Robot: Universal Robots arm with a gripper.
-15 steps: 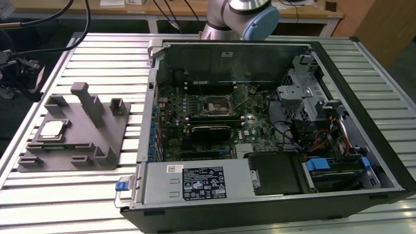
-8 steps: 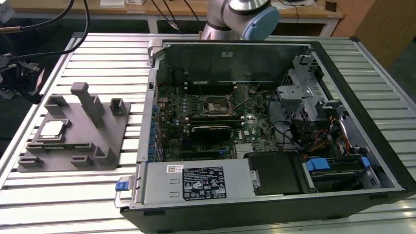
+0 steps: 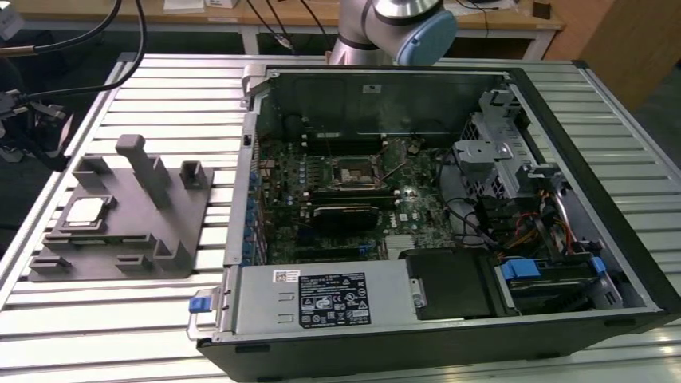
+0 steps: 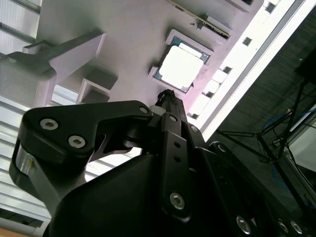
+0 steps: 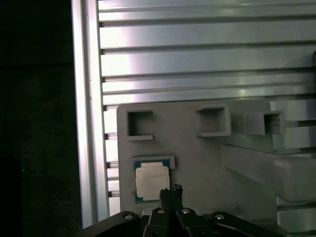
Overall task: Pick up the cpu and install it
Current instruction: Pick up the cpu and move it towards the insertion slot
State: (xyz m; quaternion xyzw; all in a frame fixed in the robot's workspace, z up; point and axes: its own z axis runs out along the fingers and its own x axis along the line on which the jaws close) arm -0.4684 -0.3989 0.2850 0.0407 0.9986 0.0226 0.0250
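Note:
The cpu (image 3: 88, 211) is a small silver-topped square chip lying flat in a recess of the grey plastic fixture block (image 3: 133, 239) at the exterior view's left. In both wrist views my gripper (image 5: 170, 191) hovers above the block, with its tips beside one edge of the cpu (image 5: 152, 180) and clear of it. The black fingers (image 4: 170, 106) are pressed together with nothing between them, pointing toward the cpu (image 4: 180, 66). The open motherboard socket (image 3: 352, 174) sits inside the computer case (image 3: 596, 167).
The fixture block (image 5: 197, 148) has a tall post (image 3: 143, 167) and small pockets near the cpu. The open case lies on a ribbed metal table (image 3: 159, 88), with a power supply (image 3: 319, 299) at its front. The table edge (image 5: 86, 123) runs close to the block.

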